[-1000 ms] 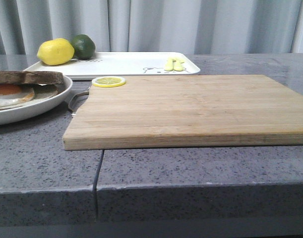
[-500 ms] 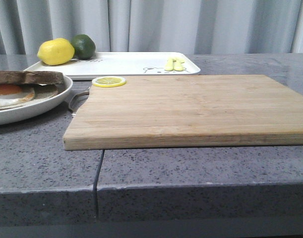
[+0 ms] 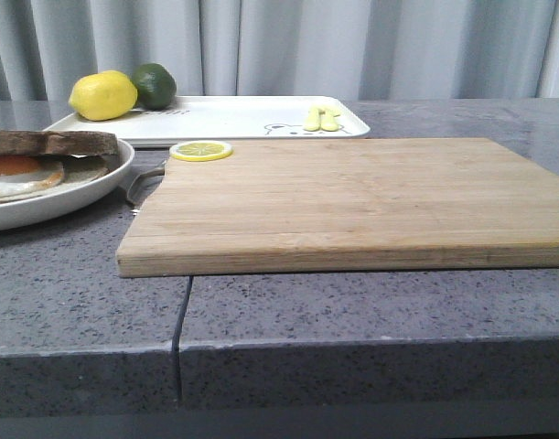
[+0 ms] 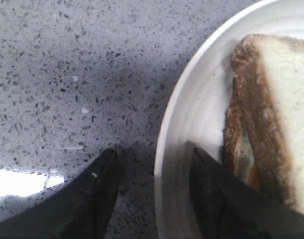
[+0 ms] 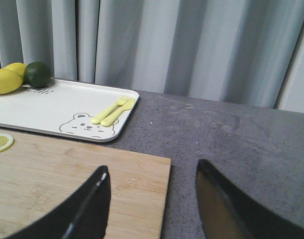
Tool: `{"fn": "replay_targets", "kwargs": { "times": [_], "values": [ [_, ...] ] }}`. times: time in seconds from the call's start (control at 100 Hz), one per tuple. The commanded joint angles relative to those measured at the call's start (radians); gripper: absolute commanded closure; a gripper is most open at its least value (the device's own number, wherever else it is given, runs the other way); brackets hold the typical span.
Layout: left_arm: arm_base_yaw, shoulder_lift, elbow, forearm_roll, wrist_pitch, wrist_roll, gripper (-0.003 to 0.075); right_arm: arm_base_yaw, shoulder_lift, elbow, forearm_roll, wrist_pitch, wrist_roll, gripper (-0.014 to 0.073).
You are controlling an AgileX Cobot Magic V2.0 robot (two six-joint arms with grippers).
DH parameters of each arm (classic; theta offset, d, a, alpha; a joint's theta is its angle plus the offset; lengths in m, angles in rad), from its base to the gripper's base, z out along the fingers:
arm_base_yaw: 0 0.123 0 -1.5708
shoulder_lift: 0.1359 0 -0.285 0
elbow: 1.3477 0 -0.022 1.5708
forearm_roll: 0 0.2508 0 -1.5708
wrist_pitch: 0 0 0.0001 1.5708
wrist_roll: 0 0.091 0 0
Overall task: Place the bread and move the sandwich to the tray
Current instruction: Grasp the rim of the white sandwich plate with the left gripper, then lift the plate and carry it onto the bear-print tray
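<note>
The sandwich sits at the left in a round white plate [image 3: 78, 197]. A brown-crusted bread slice [image 3: 50, 142] lies on top of a fried egg [image 3: 14, 174] with an orange yolk. In the left wrist view my left gripper [image 4: 152, 152] is open and straddles the plate's rim [image 4: 191, 124], with one finger over the counter and one inside the plate beside the bread [image 4: 286, 99]. The white tray [image 3: 233, 117] with a bear drawing lies at the back. My right gripper [image 5: 152, 172] is open and empty above the cutting board's corner, the tray [image 5: 57, 102] beyond it. Neither gripper shows in the front view.
A wooden cutting board [image 3: 352, 197] fills the middle of the grey counter, with a lemon slice [image 3: 200, 150] on its far left corner. On the tray are a lemon [image 3: 102, 95], an avocado [image 3: 154, 85] and a yellow fork and spoon [image 3: 321, 118]. Curtains hang behind.
</note>
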State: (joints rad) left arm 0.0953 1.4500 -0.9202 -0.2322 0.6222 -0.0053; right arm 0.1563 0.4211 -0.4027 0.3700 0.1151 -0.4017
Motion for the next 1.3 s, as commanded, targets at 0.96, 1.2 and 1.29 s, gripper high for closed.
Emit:
{"fn": "replay_targets", "kwargs": {
  "times": [0.96,1.2,1.29],
  "values": [
    [0.038,-0.176,-0.051,-0.303,-0.029,0.047,0.0739,-0.006,0.002,-0.027,-0.004,-0.076,-0.001,0.0192],
    [0.038,-0.169,-0.13,-0.595,-0.02,0.186,0.074,-0.006,0.002,-0.027,-0.004,-0.076,-0.001,0.0192],
    [0.038,-0.148,-0.171,-0.652,-0.016,0.203,0.074,-0.006,0.002,-0.027,-0.004,-0.077,-0.001,0.0192]
  ]
}}
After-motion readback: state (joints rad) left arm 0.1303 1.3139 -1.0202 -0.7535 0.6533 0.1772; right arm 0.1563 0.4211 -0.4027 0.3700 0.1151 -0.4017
